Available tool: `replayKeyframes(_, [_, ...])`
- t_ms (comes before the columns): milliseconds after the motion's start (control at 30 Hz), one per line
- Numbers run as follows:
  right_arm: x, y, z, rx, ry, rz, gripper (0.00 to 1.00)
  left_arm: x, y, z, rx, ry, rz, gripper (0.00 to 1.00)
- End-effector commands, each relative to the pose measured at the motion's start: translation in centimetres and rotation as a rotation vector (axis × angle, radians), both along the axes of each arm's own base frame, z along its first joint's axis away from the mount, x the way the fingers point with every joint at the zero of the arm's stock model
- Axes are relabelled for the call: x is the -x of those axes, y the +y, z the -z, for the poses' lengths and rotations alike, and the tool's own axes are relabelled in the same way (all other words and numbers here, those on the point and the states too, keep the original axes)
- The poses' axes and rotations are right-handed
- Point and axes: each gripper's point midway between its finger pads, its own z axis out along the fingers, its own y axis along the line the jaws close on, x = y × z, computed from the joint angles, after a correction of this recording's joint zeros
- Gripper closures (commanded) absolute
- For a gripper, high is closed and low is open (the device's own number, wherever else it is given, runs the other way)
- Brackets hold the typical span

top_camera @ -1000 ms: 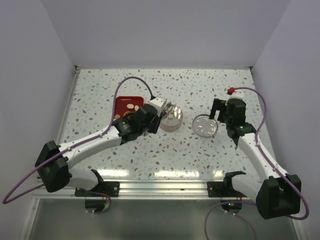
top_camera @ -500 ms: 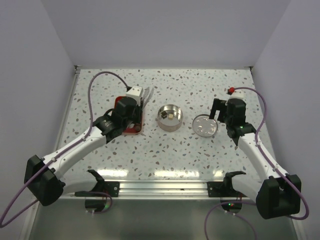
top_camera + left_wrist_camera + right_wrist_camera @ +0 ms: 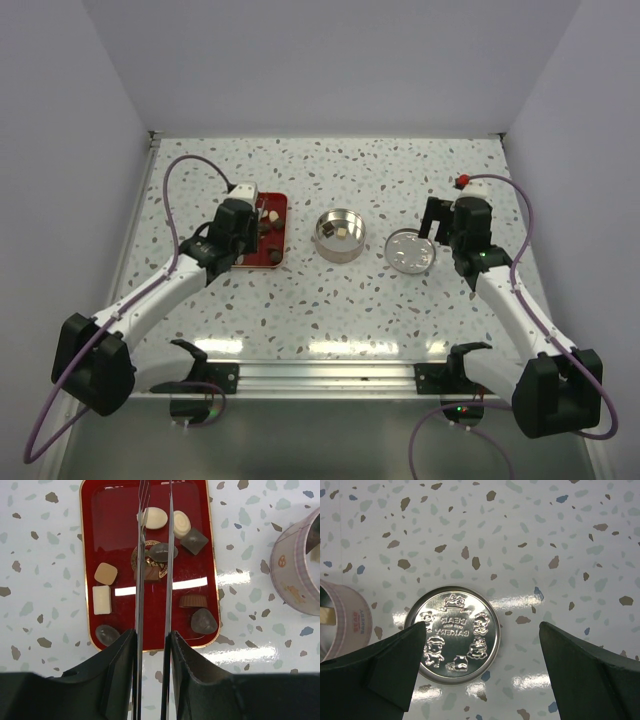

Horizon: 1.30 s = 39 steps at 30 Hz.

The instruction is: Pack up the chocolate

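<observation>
Several chocolates (image 3: 102,600), dark, light brown and cream, lie on the red tray (image 3: 115,510), seen too in the top view (image 3: 268,226). My left gripper (image 3: 152,635) is shut on thin metal tongs (image 3: 140,580), whose two blades reach out over the tray, slightly apart, with a dark piece (image 3: 160,552) below them; whether they touch it I cannot tell. In the top view the left gripper (image 3: 250,230) hangs over the tray (image 3: 278,204). The round silver tin (image 3: 339,236) holds a light piece (image 3: 343,231). My right gripper (image 3: 482,625) is open above the tin lid (image 3: 457,635).
The tin's wall shows at the right edge of the left wrist view (image 3: 300,565) and the left edge of the right wrist view (image 3: 345,620). The lid (image 3: 410,250) lies right of the tin. A small red object (image 3: 463,181) sits at the back right.
My left arm has swung left with the tongs, from over the tin to over the red tray. A light piece now lies in the tin. The right arm has not moved.
</observation>
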Motion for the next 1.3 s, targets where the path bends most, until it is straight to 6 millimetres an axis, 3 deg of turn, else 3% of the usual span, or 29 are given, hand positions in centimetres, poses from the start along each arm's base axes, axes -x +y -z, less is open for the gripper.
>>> replayKeyframes(0, [-0.6, 0.1, -2.0, -0.004, -0.048, 0.001, 0.01, -1.0, -0.3, -0.7, 0.012, -0.047, 0.007, 0.62])
replayKeyframes(533, [-0.6, 0.1, -2.0, -0.006, -0.046, -0.002, 0.01, -0.7, 0.9, 1.2, -0.043, -0.016, -0.026, 0.57])
replayKeyframes(1267, [-0.7, 0.2, -1.9, -0.005, -0.044, -0.005, 0.01, -1.2, 1.0, 1.7, -0.046, -0.006, -0.027, 0.55])
